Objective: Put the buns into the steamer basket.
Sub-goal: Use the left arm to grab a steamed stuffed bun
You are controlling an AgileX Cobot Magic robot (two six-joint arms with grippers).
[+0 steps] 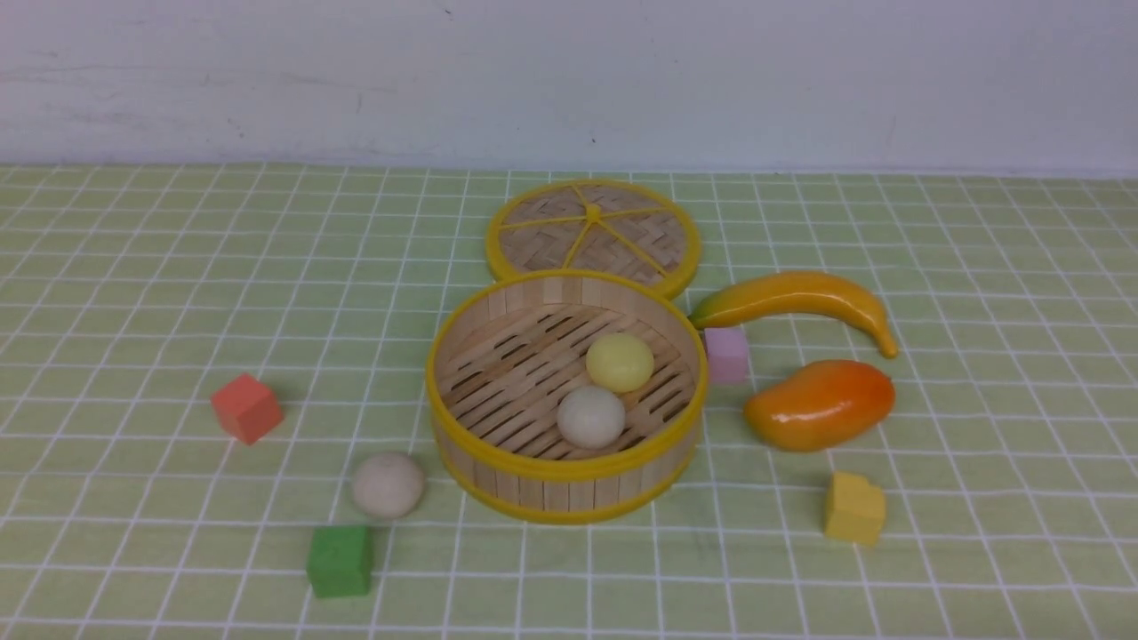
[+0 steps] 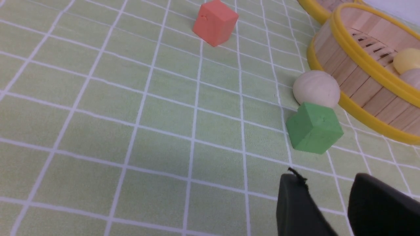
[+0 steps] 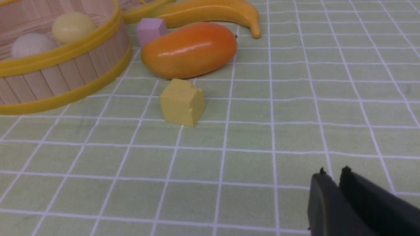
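front view: two of the three buns lie inside the steamer basket, the pale yellow bun towards the back and an off-white bun just in front of it, touching or nearly so. the third bun sits on the checked cloth just outside the basket's wall on the robot's left, with a green cube close in front of it. so the job looks about two thirds done, with one bun left to lift in. neither arm shows in this view.

left wrist view: the left gripper has its jaws apart and holds nothing. the third bun lies ahead of it, close to the basket wall, and the green cube stands between gripper and bun. the cube looks to touch the bun, though i cannot be sure. by my reckoning this arm is the one placed for the last pick.

right wrist view: the right gripper is empty, its jaws almost together with only a thin slit; i cannot tell whether it is fully closed. it is well apart from the basket, and the last bun is not in view here.
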